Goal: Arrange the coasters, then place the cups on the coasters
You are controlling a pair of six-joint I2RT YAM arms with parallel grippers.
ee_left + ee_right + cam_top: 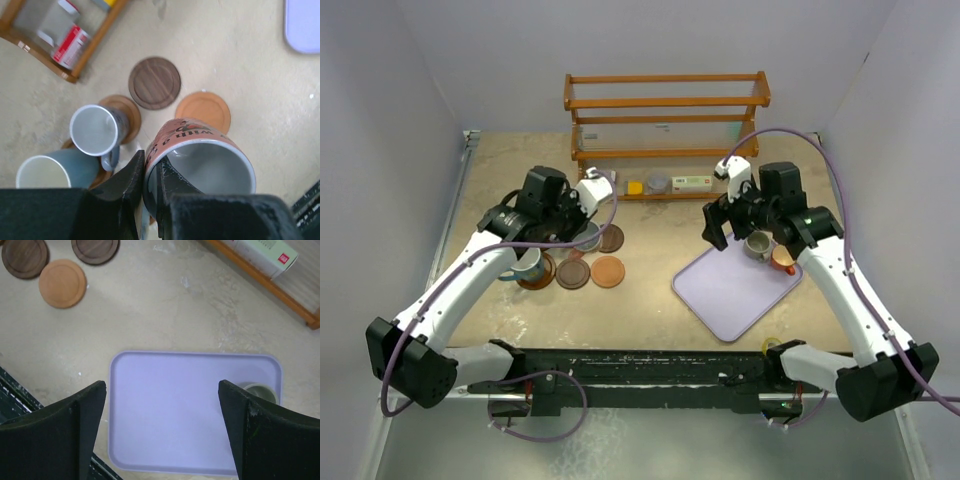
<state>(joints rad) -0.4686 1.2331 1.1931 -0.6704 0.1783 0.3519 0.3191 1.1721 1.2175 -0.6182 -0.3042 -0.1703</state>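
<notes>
On the left of the desk (660,215), we see a pinkish mug (200,165), its rim pinched by the left end effector (149,172), near an orange coaster (202,111) and a dark coaster (154,82). A grey mug (94,129) stands on a brown coaster (129,111) beside a blue mug (47,172). Over the lavender tray (165,440), the right end effector (161,387) is spread wide.

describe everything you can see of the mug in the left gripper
The mug is ceramic-looking, salmon-pink outside with dark lettering, a pale rim and a glossy, empty pale grey inside. No handle shows. The left gripper pinches its wall, one finger inside, one outside. Its mouth faces the wrist camera, near the light orange coaster; whether its base touches anything is hidden.
</notes>
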